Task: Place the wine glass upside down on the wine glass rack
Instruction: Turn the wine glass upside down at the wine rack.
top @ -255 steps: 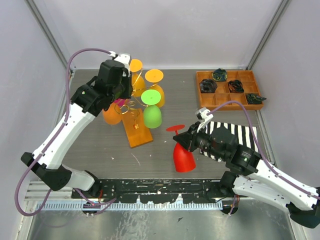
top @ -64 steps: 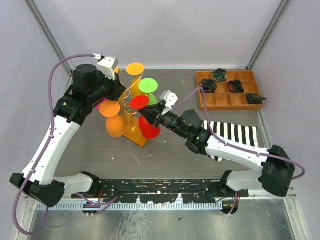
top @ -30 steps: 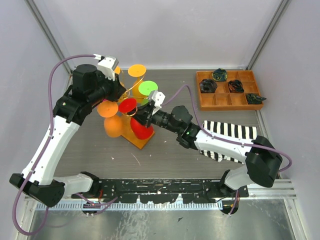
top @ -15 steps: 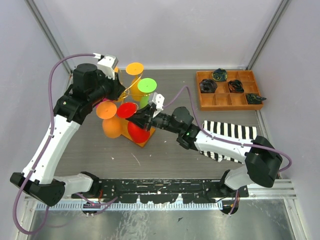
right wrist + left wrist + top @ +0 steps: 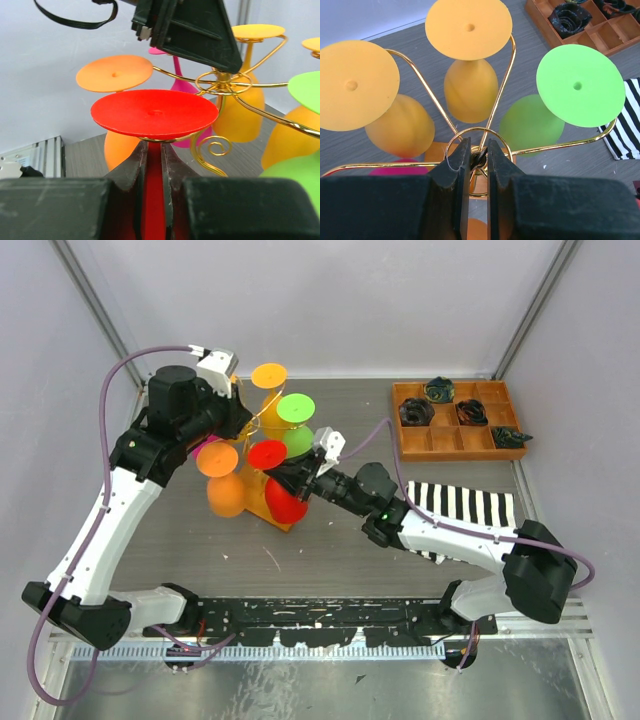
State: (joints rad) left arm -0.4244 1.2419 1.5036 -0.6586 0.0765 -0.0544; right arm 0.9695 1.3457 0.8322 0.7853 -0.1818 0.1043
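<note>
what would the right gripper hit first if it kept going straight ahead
Past the red wine glass shut in its jaws, the right gripper would likely meet the orange glass hanging on the wine glass rack, though depth is unclear.

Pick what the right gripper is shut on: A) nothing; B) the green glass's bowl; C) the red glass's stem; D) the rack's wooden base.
C: the right wrist view shows the right gripper closed on the stem of the red wine glass, just under its foot, at the wine glass rack.
</note>
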